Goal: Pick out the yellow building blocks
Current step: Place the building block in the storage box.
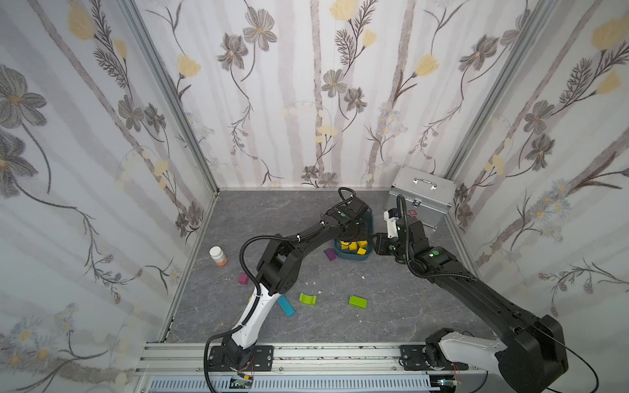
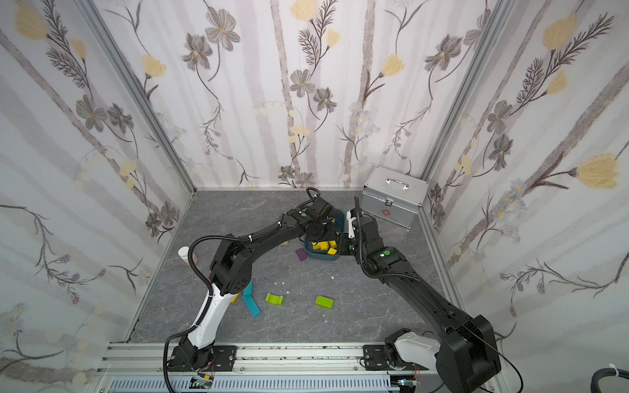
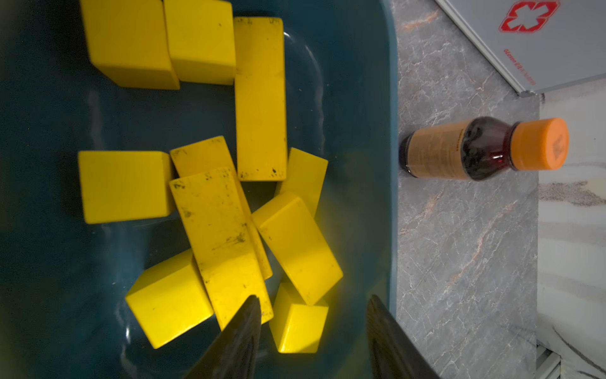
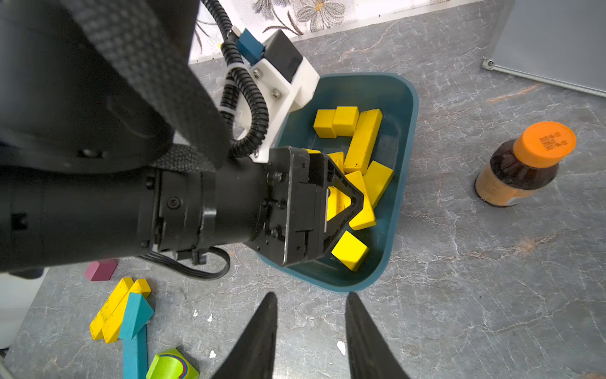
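Two of the yellow building blocks (image 4: pixel 114 310) lie out on the counter (image 1: pixel 340 323) toward the left. They are long bars, side by side and touching, with the pointed end of a teal block (image 4: pixel 136 311) lapping over them. About ten more sit heaped in the teal bin (image 4: pixel 398 98) further right. To my eye they are painted wood: stiff, light and flat-faced, with a smooth coat that could slide a little. I would take a bar across its narrow width near mid-length and clear of the teal piece. The left gripper (image 3: pixel 313 298) hangs over the bin, jaws parted with nothing between them. The right gripper (image 4: pixel 312 295) sits just beside the bin, jaws narrowly apart and empty. The left arm all but hides the two loose bars in the top views, where only a sliver of yellow shows, while the right wrist view lays them bare. The left wrist view alone shows the scuffed paint on the binned bars. A brown bottle (image 3: pixel 482 147) with an orange cap shows only to the wrist cameras. Both top views add the lime-green blocks (image 1: pixel 307 298) and, far right, the silver case (image 1: pixel 420 197).
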